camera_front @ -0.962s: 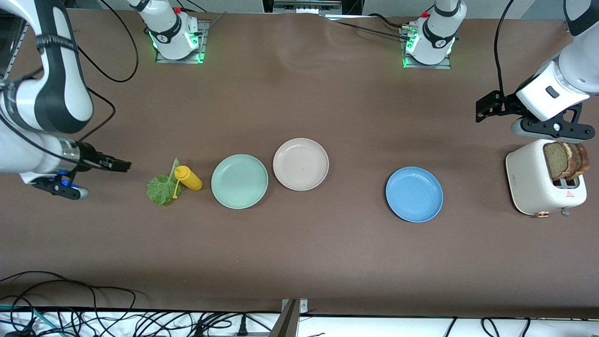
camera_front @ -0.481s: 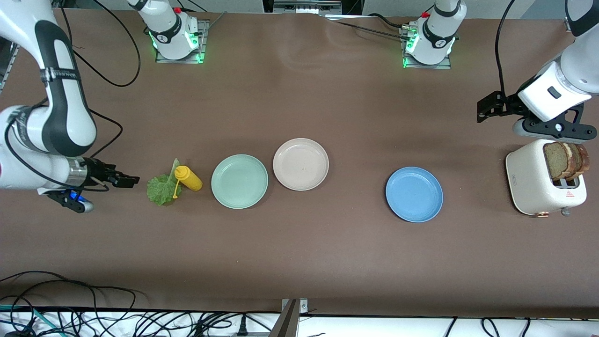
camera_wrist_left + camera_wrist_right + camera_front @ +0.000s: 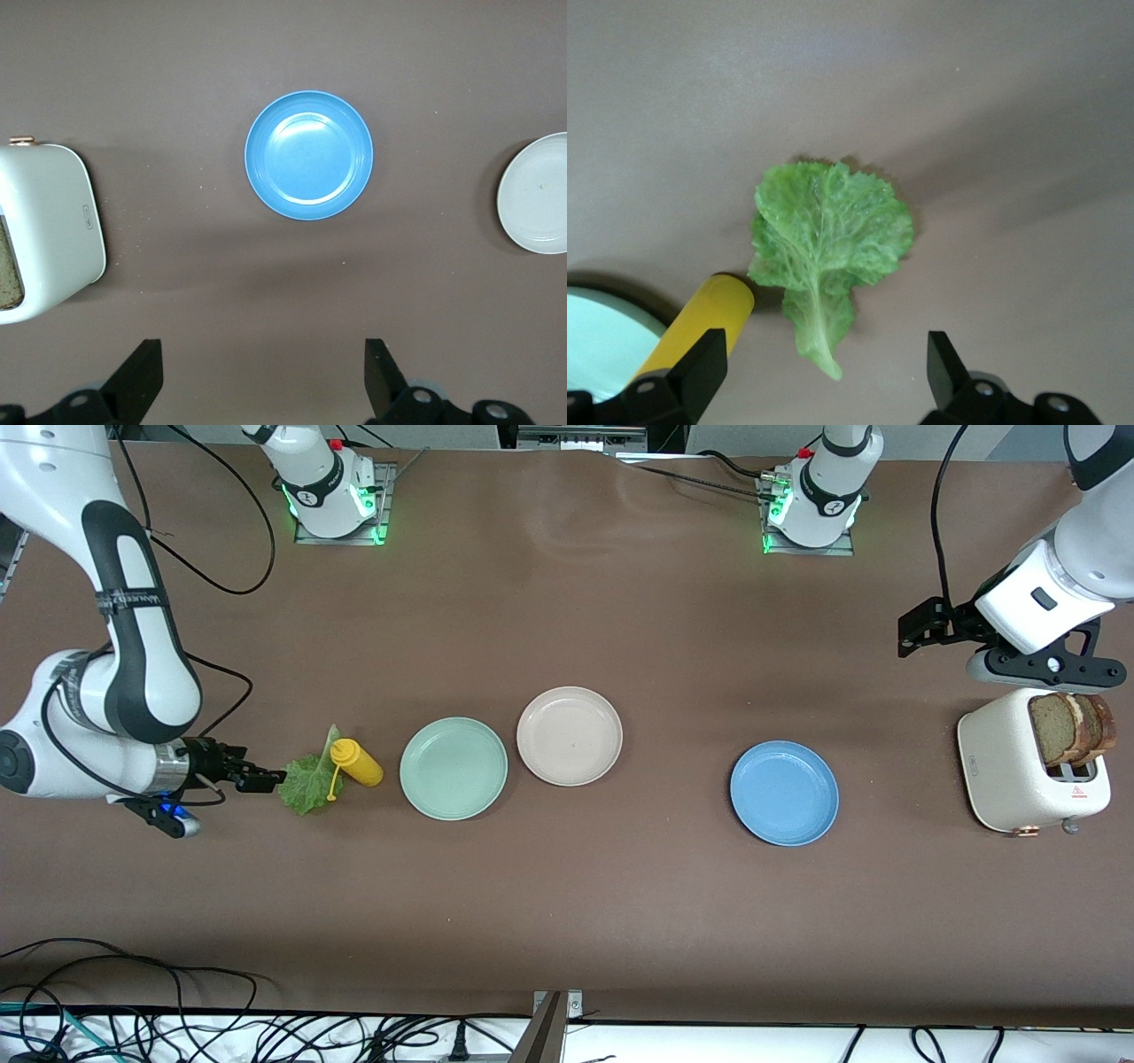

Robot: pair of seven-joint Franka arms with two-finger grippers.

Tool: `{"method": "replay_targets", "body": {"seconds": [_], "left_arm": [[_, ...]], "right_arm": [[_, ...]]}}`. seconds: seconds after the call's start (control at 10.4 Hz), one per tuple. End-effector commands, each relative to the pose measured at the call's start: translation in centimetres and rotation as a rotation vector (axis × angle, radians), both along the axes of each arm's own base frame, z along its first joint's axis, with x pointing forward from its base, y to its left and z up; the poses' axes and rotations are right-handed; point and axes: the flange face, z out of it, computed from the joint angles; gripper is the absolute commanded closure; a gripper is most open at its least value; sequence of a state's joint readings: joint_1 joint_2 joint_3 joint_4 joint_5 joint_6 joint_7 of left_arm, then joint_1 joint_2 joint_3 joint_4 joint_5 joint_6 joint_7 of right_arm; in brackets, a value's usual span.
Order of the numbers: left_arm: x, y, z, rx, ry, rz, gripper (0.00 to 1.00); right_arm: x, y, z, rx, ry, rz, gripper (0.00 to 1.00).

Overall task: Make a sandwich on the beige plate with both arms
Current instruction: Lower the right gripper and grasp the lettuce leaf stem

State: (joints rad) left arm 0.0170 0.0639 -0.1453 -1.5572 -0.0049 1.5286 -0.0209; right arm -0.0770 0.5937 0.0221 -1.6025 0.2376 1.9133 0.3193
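Your right hand (image 3: 266, 778) sits low at the lettuce (image 3: 307, 781) edge in the front view, nothing gripped; the beige plate (image 3: 570, 736) is bare and both bread slices (image 3: 1074, 729) stand in the toaster (image 3: 1028, 771), so nothing is assembled yet. Left wrist view: left hand (image 3: 264, 382) spread wide, empty, above the table near the toaster (image 3: 44, 232). Right wrist view: fingers (image 3: 707, 358) wide apart, lettuce (image 3: 829, 239) between them, ungrasped

Right gripper (image 3: 270, 778) low (fingers (image 3: 700, 365) spread wide), left gripper (image 3: 905, 631) raised, likewise open-fingered.
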Motion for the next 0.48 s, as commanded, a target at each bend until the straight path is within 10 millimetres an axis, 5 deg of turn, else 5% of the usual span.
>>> {"method": "replay_targets", "body": {"seconds": [0.0,0.38], "left_arm": [[0.7,-0.6,0.3,-0.009,-0.004,0.008,0.0],[0.7,-0.6,0.5,-0.008,-0.007,0.008,0.0]], "right_arm": [[0.3,0.4,-2.5,0.035,0.007,-0.045,0.0],[0.1,1.3,-5.8,0.079,0.047,-0.073,0.0]]}}
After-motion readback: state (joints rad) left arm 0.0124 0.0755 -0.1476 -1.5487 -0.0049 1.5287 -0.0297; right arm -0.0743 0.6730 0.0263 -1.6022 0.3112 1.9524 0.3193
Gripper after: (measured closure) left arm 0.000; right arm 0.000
